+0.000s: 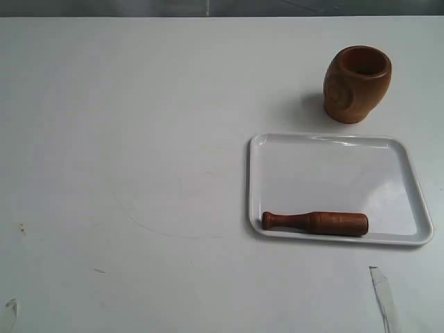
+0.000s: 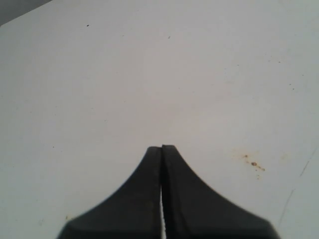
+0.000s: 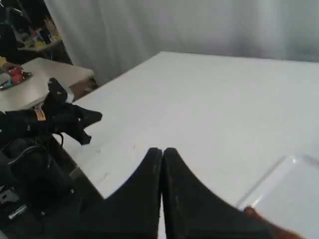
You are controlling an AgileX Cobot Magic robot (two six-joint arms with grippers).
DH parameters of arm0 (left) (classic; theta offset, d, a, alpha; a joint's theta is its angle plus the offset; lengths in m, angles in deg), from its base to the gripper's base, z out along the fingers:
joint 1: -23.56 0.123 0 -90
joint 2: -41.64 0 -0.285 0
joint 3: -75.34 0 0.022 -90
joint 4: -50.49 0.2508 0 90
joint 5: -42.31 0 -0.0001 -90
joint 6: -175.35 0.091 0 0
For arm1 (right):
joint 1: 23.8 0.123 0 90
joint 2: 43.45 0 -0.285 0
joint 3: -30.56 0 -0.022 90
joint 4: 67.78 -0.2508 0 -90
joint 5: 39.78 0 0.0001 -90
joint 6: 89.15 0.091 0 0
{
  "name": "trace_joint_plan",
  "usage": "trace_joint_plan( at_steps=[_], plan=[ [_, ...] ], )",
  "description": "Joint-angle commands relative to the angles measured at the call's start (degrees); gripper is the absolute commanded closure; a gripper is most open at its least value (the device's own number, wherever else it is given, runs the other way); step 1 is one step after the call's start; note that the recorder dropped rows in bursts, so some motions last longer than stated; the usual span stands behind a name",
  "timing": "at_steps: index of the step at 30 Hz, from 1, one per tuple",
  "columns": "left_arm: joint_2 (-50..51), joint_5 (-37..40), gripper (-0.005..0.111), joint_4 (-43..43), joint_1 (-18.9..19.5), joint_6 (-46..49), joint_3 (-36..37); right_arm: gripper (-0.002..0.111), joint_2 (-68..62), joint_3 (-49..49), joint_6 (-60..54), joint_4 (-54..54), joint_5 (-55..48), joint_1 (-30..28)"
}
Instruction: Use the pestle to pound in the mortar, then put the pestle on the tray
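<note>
The brown wooden mortar [image 1: 356,83] stands upright on the white table at the back right, apart from the tray. The white tray [image 1: 333,166] lies in front of it. The reddish-brown pestle [image 1: 316,222] lies flat along the tray's near rim, knob end to the left. Neither arm shows in the exterior view. In the left wrist view my left gripper [image 2: 162,147] is shut over bare table with nothing in it. My right gripper [image 3: 162,150] is shut and empty too; a corner of the tray [image 3: 291,191] and a sliver of the pestle [image 3: 250,212] show beside it.
The white table [image 1: 139,139] is bare on the left, with small brown specks [image 2: 254,163] on it. A strip of tape [image 1: 383,295] lies near the front right edge. The other arm's black base [image 3: 45,124] and a side table show past the table edge in the right wrist view.
</note>
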Motion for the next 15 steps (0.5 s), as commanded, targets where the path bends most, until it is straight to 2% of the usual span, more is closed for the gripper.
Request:
trace_joint_plan(
  at_steps=[1, 3, 7, 12, 15],
  plan=[
    [-0.07, -0.17, 0.107, -0.42, -0.44, -0.47, 0.03, 0.108, 0.11, -11.01, -19.06, -6.06, 23.18, -0.04],
    [-0.07, -0.17, 0.107, -0.42, -0.44, -0.47, 0.03, 0.108, 0.11, -20.91, -22.76, -5.94, 34.17, -0.04],
    [-0.07, -0.17, 0.107, -0.42, -0.44, -0.47, 0.03, 0.108, 0.11, -29.35, -23.1, -5.8, 41.98, -0.04],
    [-0.07, -0.17, 0.107, -0.42, -0.44, -0.47, 0.03, 0.108, 0.11, -29.35, -24.07, 1.67, 33.75, 0.01],
    [-0.07, -0.17, 0.107, -0.42, -0.44, -0.47, 0.03, 0.108, 0.11, -29.35, -24.07, 5.82, 32.39, -0.29]
  ],
)
